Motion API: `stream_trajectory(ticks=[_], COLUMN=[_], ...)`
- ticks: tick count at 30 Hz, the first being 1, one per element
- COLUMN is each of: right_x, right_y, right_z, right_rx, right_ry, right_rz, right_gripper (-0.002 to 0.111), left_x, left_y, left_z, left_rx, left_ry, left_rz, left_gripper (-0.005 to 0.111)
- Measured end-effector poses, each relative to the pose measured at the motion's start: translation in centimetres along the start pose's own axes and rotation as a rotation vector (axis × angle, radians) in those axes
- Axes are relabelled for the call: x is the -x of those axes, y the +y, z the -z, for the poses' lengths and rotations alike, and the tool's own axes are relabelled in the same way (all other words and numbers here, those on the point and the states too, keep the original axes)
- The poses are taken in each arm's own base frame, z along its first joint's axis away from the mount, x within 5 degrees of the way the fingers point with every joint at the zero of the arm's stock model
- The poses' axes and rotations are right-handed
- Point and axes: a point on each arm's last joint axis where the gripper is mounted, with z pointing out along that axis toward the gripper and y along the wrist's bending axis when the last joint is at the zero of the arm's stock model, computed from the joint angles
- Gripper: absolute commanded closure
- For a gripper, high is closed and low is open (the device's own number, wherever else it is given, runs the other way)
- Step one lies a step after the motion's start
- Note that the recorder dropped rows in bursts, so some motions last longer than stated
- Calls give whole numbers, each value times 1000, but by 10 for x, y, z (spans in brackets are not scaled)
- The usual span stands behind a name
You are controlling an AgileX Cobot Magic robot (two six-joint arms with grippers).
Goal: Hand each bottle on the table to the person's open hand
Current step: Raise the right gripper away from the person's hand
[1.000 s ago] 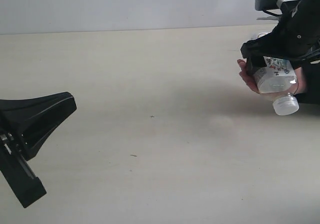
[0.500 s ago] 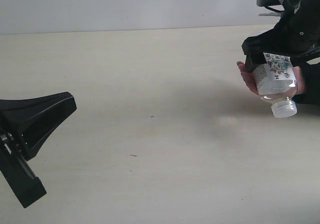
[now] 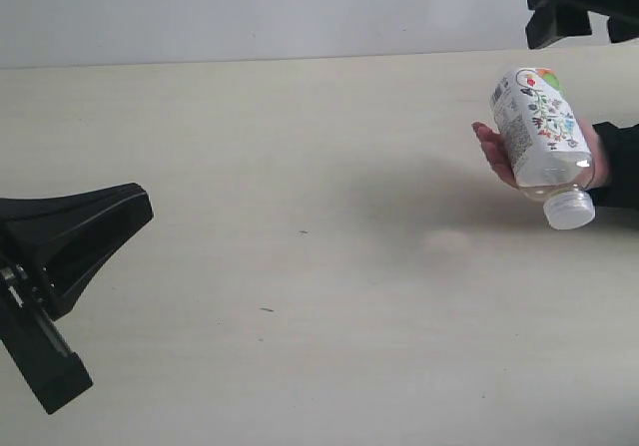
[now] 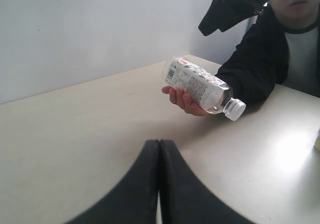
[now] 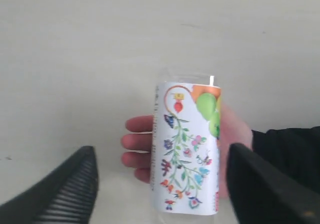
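A small clear plastic bottle (image 3: 539, 127) lies in the person's open hand (image 3: 494, 155) at the far right of the pale beige table (image 3: 300, 167). It is tilted, its flat base raised and its white screw cap (image 3: 571, 210) pointing down past the edge of the palm. The body is clear and see-through. A white label wraps it, printed with green fruit and an orange patch near the base end, a trailing sprig of small coloured flowers and leaves, and a barcode with fine print on the side. The fingers curl loosely beneath it, and a black sleeve (image 3: 617, 162) covers the wrist. The right gripper (image 5: 161, 159) hangs above the bottle with its jaws spread wide to either side and clear of it, holding nothing. The left gripper (image 4: 159, 144) sits well apart near the table's left side, its two black fingers pressed together and empty.
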Motion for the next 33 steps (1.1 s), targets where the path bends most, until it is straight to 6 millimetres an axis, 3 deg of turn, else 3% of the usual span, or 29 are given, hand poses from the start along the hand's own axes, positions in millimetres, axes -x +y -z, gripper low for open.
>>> stream_trajectory(ticks=[2,3,11,21,33], right_x=[-1,-1,-25,-78,-128], right_y=[4,7,20,26,28], right_z=[8,12,35,87,121], right_rx=[45,72,234,323,369], right_ry=[-15,-22,-224,-570,-703], right_rz=[-6,-6,37,161,171], right_gripper=[102,107,108,108,108], left_x=[0,0,0,0,0], left_y=[0,0,0,0,0], left_z=[0,0,0,0,0], left_rx=[0,0,0,0,0], left_ry=[0,0,0,0,0], left_rz=[0,0,0,0,0], left_gripper=[106,106,106,106,106])
